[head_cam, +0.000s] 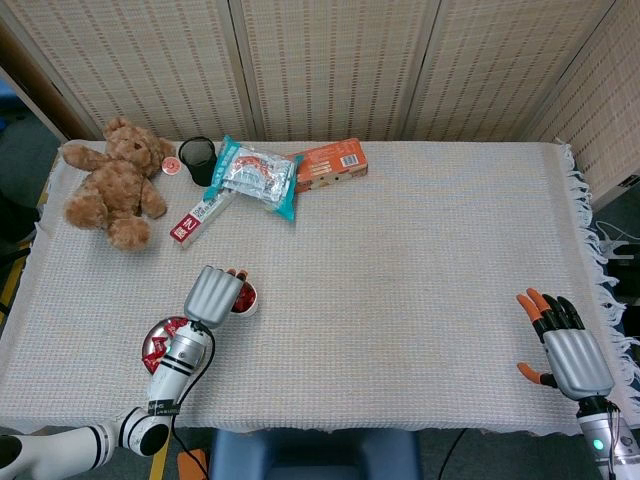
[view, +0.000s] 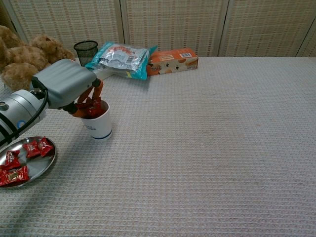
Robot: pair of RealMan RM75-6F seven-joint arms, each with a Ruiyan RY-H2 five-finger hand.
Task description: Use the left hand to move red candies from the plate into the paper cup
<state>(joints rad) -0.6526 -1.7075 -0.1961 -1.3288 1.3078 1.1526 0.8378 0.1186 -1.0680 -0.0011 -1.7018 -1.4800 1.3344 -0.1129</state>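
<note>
Over the paper cup [view: 98, 124], the left hand [view: 69, 85] pinched a red candy [view: 92, 109]. It should let go only inside the rim, at the plate's [view: 35, 167] two o'clock.

Nothing printed can be read with certainty. The flat orange cardboard box [view: 172, 60] at the upper middle of the chest view carries a white label panel and small print too blurred to make out, and the long red-and-white carton [head_cam: 201, 217] in the upper left of the head view bears illegible white characters
</note>
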